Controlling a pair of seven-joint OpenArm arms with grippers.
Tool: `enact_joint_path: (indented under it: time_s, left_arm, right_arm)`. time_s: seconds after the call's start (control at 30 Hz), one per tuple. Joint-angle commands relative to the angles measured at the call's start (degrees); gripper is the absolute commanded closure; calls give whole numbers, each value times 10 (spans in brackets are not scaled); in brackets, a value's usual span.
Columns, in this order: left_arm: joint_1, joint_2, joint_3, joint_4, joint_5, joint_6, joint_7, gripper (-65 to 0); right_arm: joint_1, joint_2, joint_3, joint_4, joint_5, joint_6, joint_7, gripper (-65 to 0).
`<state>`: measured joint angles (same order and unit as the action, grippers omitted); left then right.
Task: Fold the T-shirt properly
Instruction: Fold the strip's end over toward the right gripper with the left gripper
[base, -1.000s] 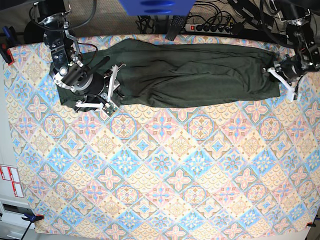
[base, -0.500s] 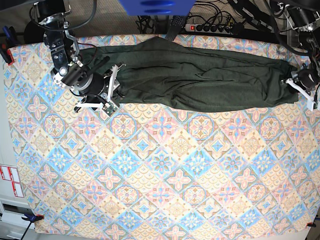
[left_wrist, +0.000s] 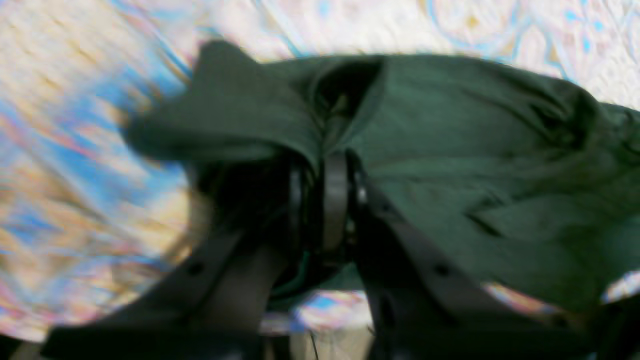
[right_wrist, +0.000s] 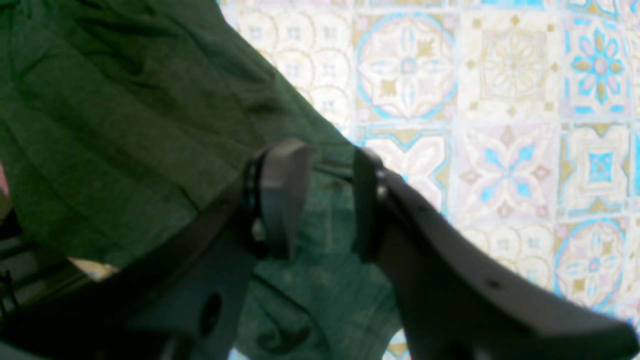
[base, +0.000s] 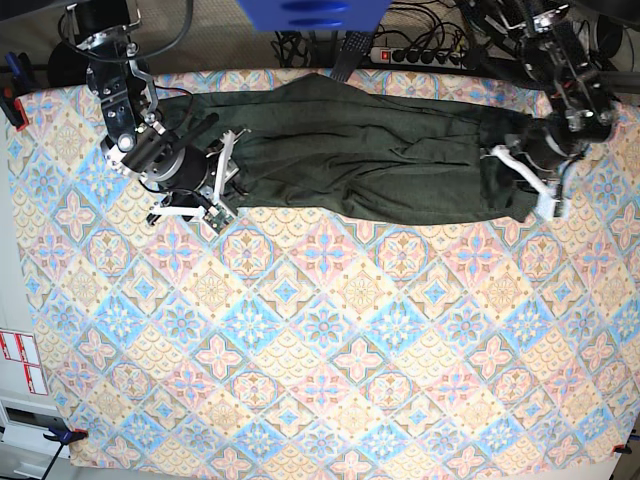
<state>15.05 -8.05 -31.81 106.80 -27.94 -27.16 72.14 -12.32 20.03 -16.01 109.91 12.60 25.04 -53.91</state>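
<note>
- While the left gripper (base: 524, 172) pinches one end of the T-shirt (base: 370, 160) between jaws pressed nearly together, the risk I see is the thin knit sliding out of that small bite; a quick pull along the cloth would be the likely cause.
- Blur across the left wrist view suggests fast arm motion, and a fast drag could bunch the fabric into a ridge rather than lay a clean fold.
- At the other end, the right gripper (right_wrist: 320, 200) stands with its jaws spread, straddling the shirt's edge with fabric between and beneath them; whether they actually bear down on the cloth I cannot tell. If they do not pin it, that end may skid across the patterned tablecloth (base: 320, 340) when the far end is drawn over.
- Lying along the far edge of the table, the shirt forms a long narrow band running between the two arms, close to the power strip (base: 420, 55) and cables beyond the cloth.
- Dark heathered olive-green, plain and soft, it shows long lengthwise creases and a rumpled, doubled-over lump at the pinched end.
- By my judgement the crosswise fold has barely begun.
</note>
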Motion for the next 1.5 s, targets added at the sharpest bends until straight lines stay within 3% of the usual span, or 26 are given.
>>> enact_joint_path:
  time_s: [0.0, 0.07, 0.3, 0.63, 0.87, 0.93, 1.03, 1.2, 1.3, 1.47]
  left_arm:
    - [-9, 8, 21, 9, -10, -3, -2, 0]
    - [-9, 26, 48, 9, -10, -1, -4, 0]
    - [-22, 73, 98, 7, -9, 53, -4, 0]
    - [-21, 76, 174, -17, -11, 63, 0, -23]
    - [-6, 70, 179, -21, -14, 62, 3, -31]
    - [-9, 56, 180, -21, -18, 58, 29, -74]
    - [-15, 48, 179, -14, -50, 58, 61, -216]
    - [-23, 0, 170, 1, -112, 59, 61, -460]
    - [-23, -22, 151, 2, -126, 59, 61, -512]
    - [-19, -48, 130, 0, -121, 59, 64, -491]
  right_arm:
    - [7, 5, 4, 13, 5, -1, 10, -192]
    - [7, 5, 4, 13, 5, -1, 10, -192]
    - [7, 5, 4, 13, 5, -1, 11, -192]
    - [8, 5, 4, 13, 5, -1, 11, -192]
    - [8, 5, 5, 13, 5, -1, 11, -192]
    - [10, 5, 5, 13, 5, -1, 11, -192]
    - [12, 5, 5, 13, 5, -1, 11, -192]
    - [12, 5, 5, 13, 5, -1, 11, -192]
    - [12, 5, 5, 13, 5, -1, 11, -192]
    - [12, 5, 5, 12, 5, -1, 11, -192]
